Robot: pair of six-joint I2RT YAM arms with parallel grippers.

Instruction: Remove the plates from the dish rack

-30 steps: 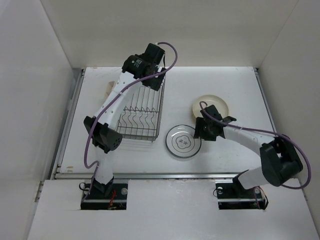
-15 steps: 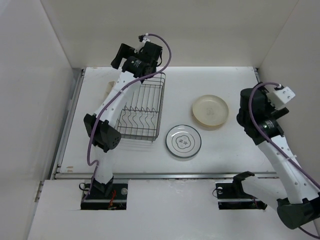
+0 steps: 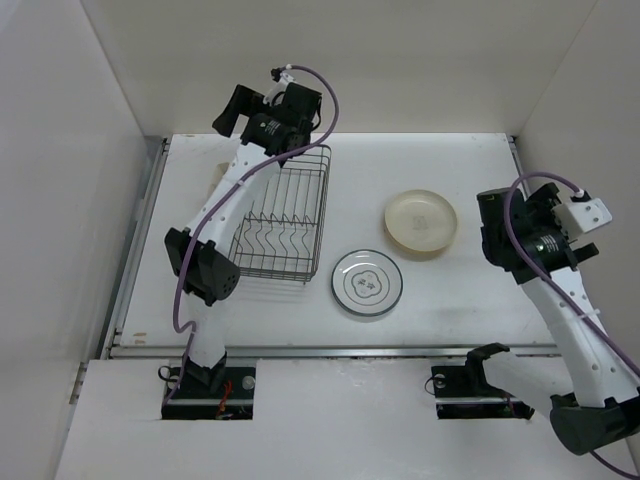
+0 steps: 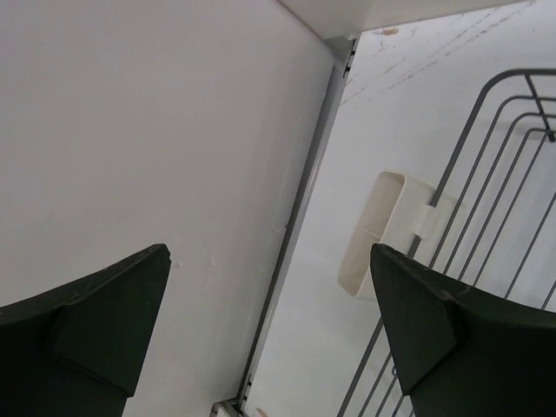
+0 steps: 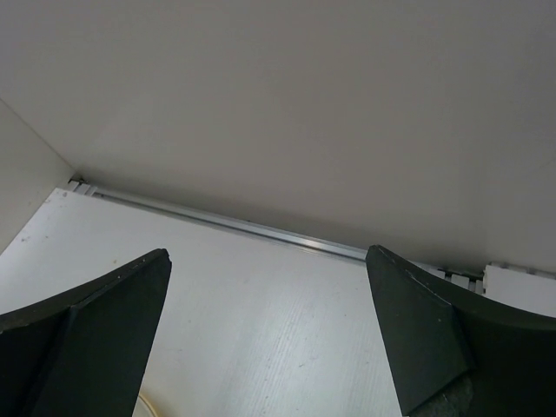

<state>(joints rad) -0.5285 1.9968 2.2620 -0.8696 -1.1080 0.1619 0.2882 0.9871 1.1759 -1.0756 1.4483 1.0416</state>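
White walls (image 3: 60, 150) enclose a white table (image 3: 450, 160), and all places below are given from the rack (image 3: 281, 236). It is set on the left half of the table, and no plate can be seen among its prongs, so the unloading is judged to be finished or nearly so.

Two plates are laid flat on the bare table, presumably so that they cannot roll or tip. The tan plate (image 3: 421, 222) is placed well to the right of the rack, level with its middle. The ringed plate (image 3: 367, 283) is set just beside the rack's near right corner. The plates are kept apart from each other, not stacked.

The left gripper (image 4: 269, 261) is held above the rack's far left corner, its jaws spread wide and nothing between them; wall and rack bars are seen past the fingers. The right gripper (image 5: 268, 261) is raised far to the right of the rack, beyond the tan plate, likewise released and empty, and is pointed at the right side wall, probably to be kept clear of the crockery.

A cream holder (image 4: 382, 230) is hung against the rack's left side.
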